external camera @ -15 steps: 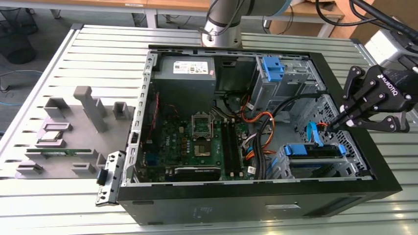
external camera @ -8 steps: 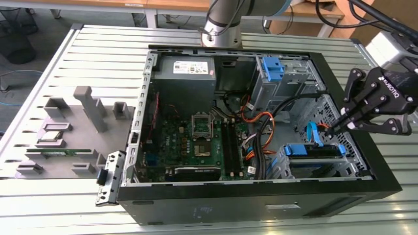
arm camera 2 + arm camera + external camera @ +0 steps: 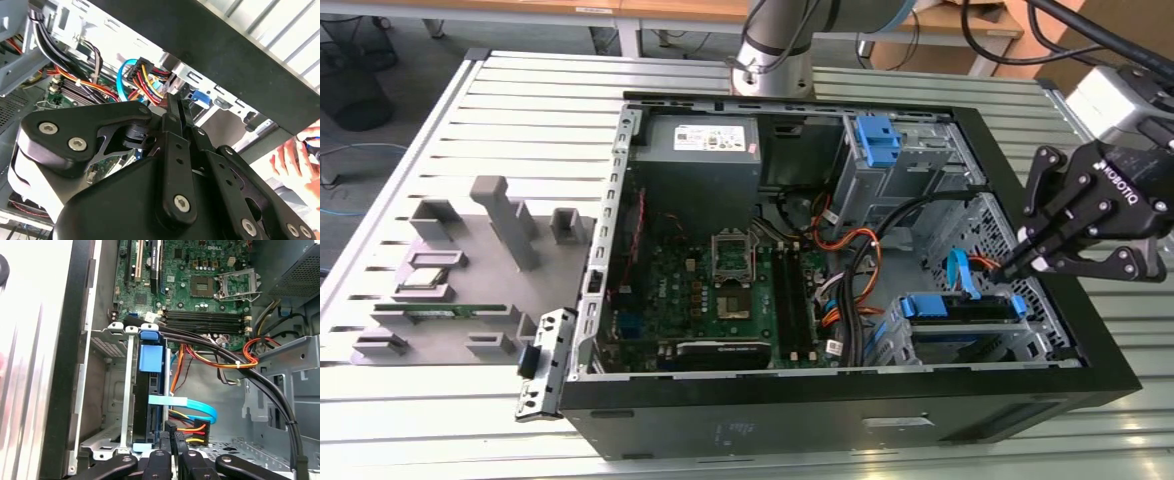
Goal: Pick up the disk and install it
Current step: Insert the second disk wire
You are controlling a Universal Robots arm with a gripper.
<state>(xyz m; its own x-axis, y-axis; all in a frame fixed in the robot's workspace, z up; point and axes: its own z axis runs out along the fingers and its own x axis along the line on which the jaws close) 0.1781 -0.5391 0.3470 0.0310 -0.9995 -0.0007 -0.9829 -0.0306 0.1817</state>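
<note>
1. Nearest you in the exterior view is the black front wall of the open computer case, which lies on its side on the slatted table
2. Just behind that wall, at the exterior view's right, you find the disk in its blue carrier, seated in the metal drive cage. In the first wrist view the disk stands on edge between the cage rails
3. The gripper hangs over the right side of the case, tips pointing down and left towards the bay just above the disk. In both wrist views its fingers lie pressed together, and you can see nothing held between them
4. In the first wrist view the gripper ends right beside the connector with red, yellow and black wires; whether they touch, you cannot tell. A flat blue cable runs across just past it
5. Mid-case, note the green motherboard; to the exterior view's left, outside the case, the grey parts fixture
6. Farther back: the power supply and the tall blue bracket
7. Farthest, the arm's base
</note>
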